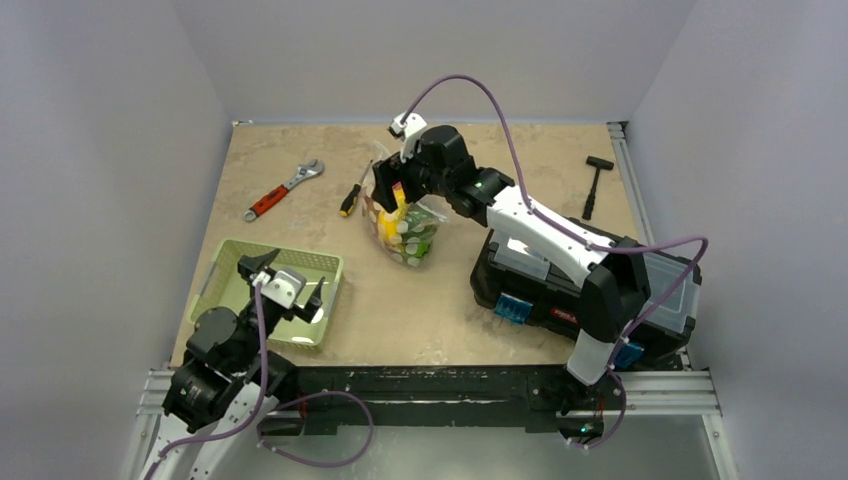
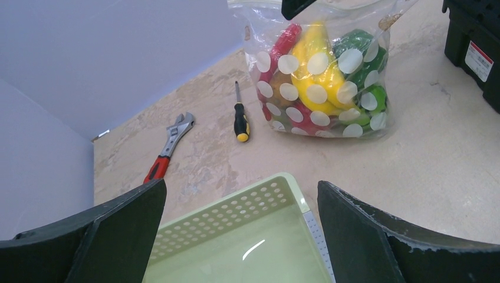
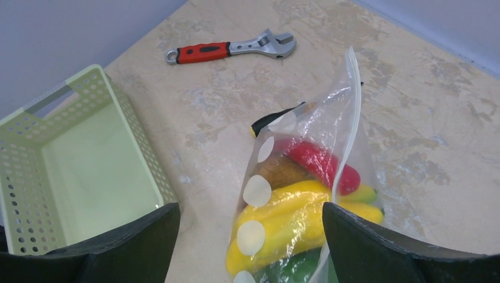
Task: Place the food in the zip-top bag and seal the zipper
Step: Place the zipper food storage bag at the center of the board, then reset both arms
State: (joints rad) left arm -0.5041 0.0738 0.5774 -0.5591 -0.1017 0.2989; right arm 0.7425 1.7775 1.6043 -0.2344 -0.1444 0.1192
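Your left end effector (image 1: 286, 284) hangs spread wide over the green basket (image 1: 326, 262) at 8 o'clock. Your right end effector (image 3: 250, 207), spread too, sits above the zip-top bag (image 1: 408, 236) of food (image 2: 316, 84) at 12 o'clock.

Count of items for your record.

End effectors: two, the left end effector (image 1: 285, 283) and the right end effector (image 3: 250, 209).

On the tabletop (image 1: 440, 320) you have:
- one zip-top bag (image 1: 405, 232)
- one pale green mesh basket (image 1: 235, 262)
- one black toolbox (image 1: 660, 300)
- three hand tools: one red-handled wrench (image 1: 283, 189), one screwdriver (image 1: 350, 198) and one black hammer (image 1: 595, 180)

The food (image 2: 318, 88) seen through the bag comes to:
- one long red chilli (image 2: 282, 44)
- at least one yellow piece (image 3: 283, 206)
- one brown piece (image 3: 283, 171)
- at least two green pieces (image 2: 354, 44)
- one further red piece (image 2: 303, 112), low down

You cannot confirm the exact food total through the dotted plastic.
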